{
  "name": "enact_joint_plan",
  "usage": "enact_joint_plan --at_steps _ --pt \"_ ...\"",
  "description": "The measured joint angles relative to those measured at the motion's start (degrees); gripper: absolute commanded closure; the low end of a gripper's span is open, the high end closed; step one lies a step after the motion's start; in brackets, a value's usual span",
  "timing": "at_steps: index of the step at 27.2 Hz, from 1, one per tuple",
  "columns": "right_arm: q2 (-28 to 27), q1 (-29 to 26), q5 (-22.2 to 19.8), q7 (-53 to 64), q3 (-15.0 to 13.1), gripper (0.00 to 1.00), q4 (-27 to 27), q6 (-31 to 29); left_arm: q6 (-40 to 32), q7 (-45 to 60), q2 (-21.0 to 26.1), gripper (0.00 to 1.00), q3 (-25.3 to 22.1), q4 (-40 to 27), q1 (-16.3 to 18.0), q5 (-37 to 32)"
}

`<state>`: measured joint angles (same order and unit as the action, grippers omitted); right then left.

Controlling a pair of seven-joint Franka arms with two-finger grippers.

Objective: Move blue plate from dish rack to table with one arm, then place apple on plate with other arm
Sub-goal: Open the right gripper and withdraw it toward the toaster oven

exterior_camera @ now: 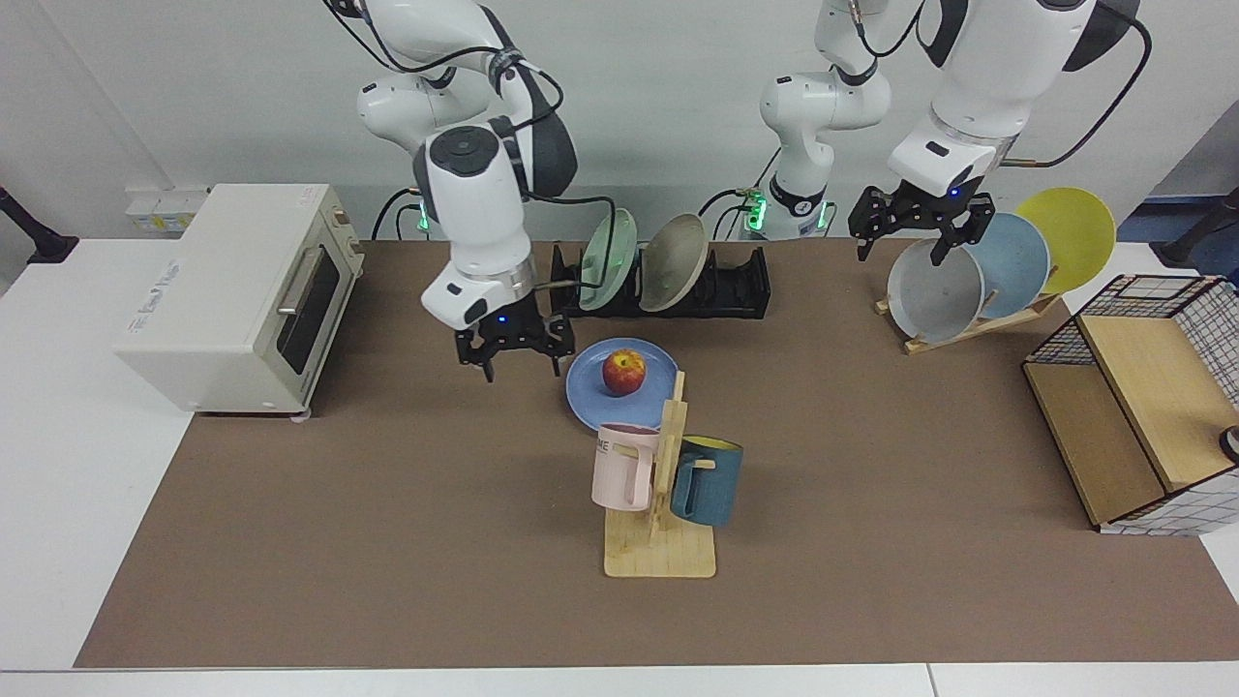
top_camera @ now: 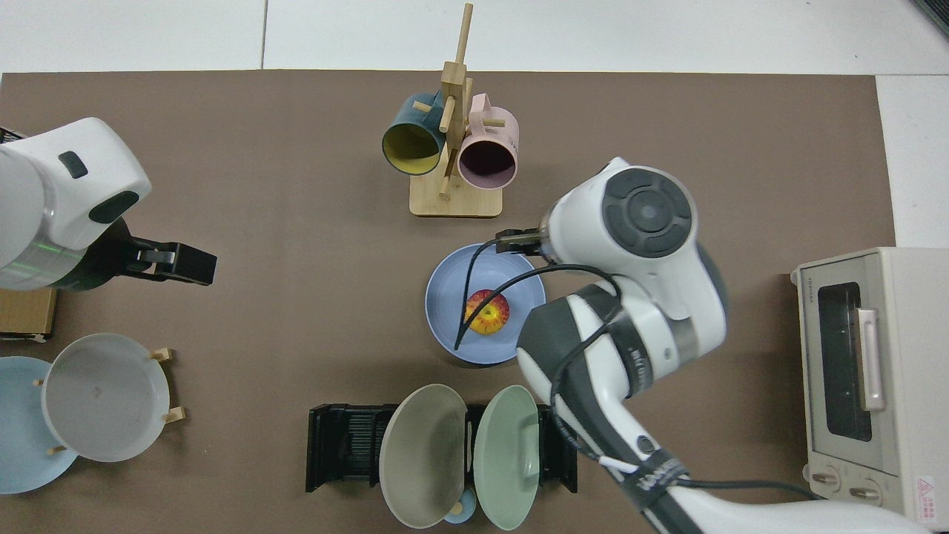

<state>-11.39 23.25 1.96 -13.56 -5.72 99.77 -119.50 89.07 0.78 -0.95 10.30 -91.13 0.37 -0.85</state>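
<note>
1. One apple (exterior_camera: 624, 372) sits in the middle of the blue plate (exterior_camera: 590, 392), flat on the table (exterior_camera: 387, 542) in front of the dish rack (exterior_camera: 731, 286).
2. That rack holds a mint-green plate (exterior_camera: 608, 259) and a beige plate (exterior_camera: 675, 262), both on edge.
3. Right gripper (exterior_camera: 517, 356) hangs beside the plate, fingers spread, holding nothing.
4. Left gripper (exterior_camera: 906, 237) waits above the wooden plate stand (exterior_camera: 978, 324), parted and empty.
5. From above, the right arm's body hides part of its gripper; the apple's yellow top (top_camera: 487, 312) shows.
</note>
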Motion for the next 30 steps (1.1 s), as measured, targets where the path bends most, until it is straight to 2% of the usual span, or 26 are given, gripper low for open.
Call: enact_joint_plan --at_steps 9,15,20,25,30 --pt "3.5 -9.6 0.0 14.0 -0.1 0.0 0.0 5.1 0.0 0.0 0.0 0.0 -0.1 0.0 0.5 0.0" --pt "6.6 -14.5 0.0 18.3 -0.1 0.0 -0.1 7.5 0.0 0.0 0.0 0.0 -0.2 0.0 1.4 0.0" --pt "8.6 -16.5 0.0 19.3 -0.1 0.0 -0.7 12.0 0.0 0.0 0.0 0.0 -0.3 0.0 1.9 0.0" --pt "8.9 -16.6 0.0 19.1 0.2 0.0 -4.7 16.2 0.0 0.0 0.0 0.0 -0.2 0.0 1.9 0.0" --pt "8.8 -16.6 0.1 15.8 0.5 0.0 -6.2 17.2 0.0 0.0 0.0 0.0 -0.2 0.0 1.9 0.0"
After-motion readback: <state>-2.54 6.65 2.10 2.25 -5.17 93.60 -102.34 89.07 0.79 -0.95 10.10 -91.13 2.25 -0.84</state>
